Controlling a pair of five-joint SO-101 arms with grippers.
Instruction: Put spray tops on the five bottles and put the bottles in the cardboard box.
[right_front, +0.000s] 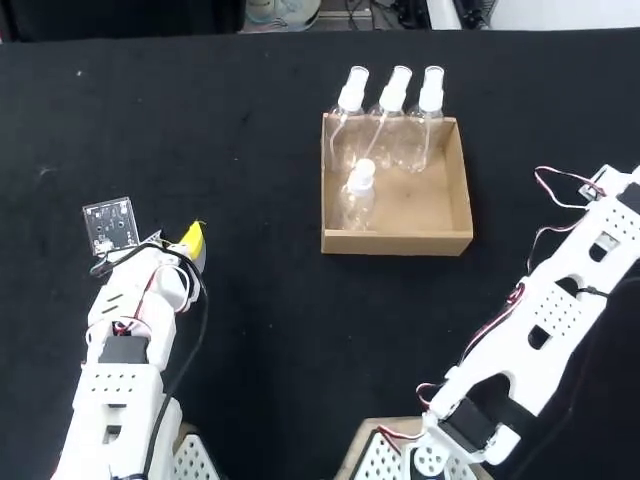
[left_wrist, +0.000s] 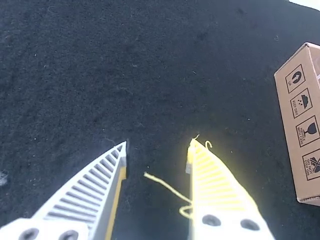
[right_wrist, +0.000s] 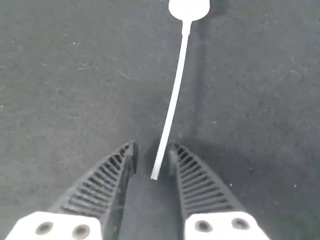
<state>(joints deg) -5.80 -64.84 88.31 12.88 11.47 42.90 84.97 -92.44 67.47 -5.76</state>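
A spray top's tube (right_wrist: 173, 102) ends between the parted hand (right_wrist: 151, 149).

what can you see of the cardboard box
The cardboard box is a low, square, open-topped tray of plain brown card, sitting flat on the black table. Its walls stand upright. Inside, three clear bottles stand in a row against the far wall and a fourth bottle stands nearer the front, each wearing a white spray top. In the left wrist view one outer wall carries small printed handling symbols.
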